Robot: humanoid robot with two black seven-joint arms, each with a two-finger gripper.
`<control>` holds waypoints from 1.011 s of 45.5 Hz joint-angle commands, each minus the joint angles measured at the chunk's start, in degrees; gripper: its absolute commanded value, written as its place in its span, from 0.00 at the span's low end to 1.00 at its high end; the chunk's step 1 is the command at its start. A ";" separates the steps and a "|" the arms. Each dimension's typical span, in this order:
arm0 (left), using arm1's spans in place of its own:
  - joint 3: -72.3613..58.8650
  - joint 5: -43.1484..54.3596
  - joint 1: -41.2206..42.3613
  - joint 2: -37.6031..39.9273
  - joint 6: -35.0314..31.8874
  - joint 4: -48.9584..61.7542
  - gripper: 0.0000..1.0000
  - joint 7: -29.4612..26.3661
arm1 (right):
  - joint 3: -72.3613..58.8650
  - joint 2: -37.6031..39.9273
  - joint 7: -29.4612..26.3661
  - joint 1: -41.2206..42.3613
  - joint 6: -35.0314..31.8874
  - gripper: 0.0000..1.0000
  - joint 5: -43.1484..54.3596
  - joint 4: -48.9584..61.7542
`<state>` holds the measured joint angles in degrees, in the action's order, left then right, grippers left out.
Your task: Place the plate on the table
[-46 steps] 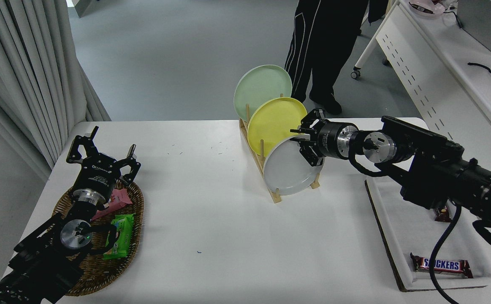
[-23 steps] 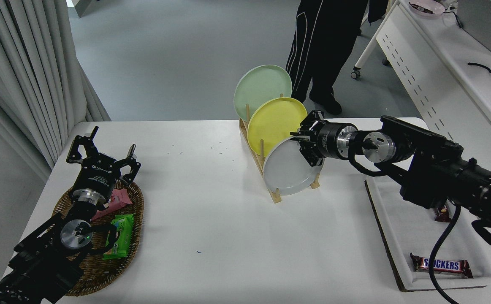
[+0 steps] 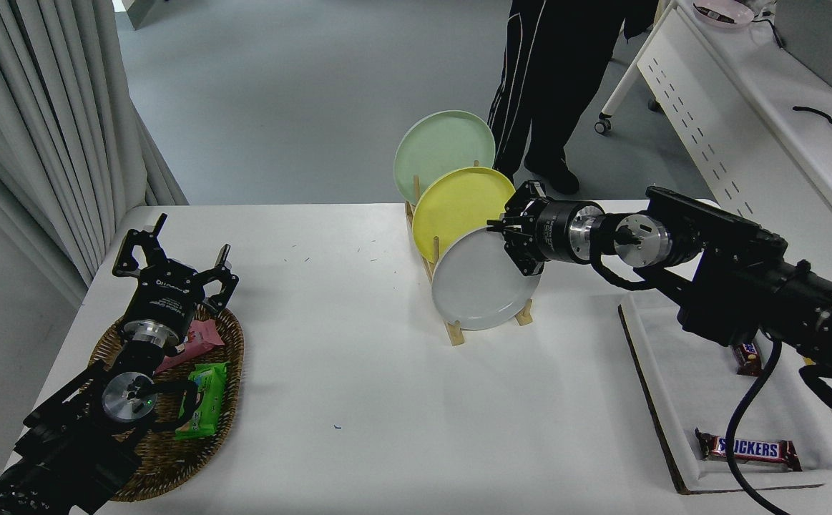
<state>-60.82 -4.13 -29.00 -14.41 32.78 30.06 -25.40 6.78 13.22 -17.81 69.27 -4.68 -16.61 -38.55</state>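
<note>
Now right claw (image 3: pixel 510 247) grips plate (image 3: pixel 478 285) rim.

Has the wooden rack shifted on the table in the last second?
Yes. The rack slid left with the grey plate, away from the white tray.

We see two black arms, both matte and angular. Each wrist carries a silver metal ring and a round silver disc. The left hand (image 3: pixel 172 268) shows small white lettering on its black body; a green light glows on its wrist disc. Black cables loop beside the right hand (image 3: pixel 512 239)
</note>
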 commanded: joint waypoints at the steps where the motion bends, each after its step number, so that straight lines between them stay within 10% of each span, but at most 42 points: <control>1: 0.00 0.00 0.00 0.00 0.00 0.00 1.00 0.00 | 2.71 0.93 -3.54 1.66 -1.21 0.00 -0.35 -0.03; 46: 0.00 0.00 0.00 0.00 0.00 0.00 1.00 0.00 | 7.20 6.47 -15.67 5.79 17.94 0.00 -30.05 -15.32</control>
<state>-60.82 -4.13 -29.00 -14.41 32.78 30.06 -25.40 13.80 18.80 -31.90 75.28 7.59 -40.19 -51.66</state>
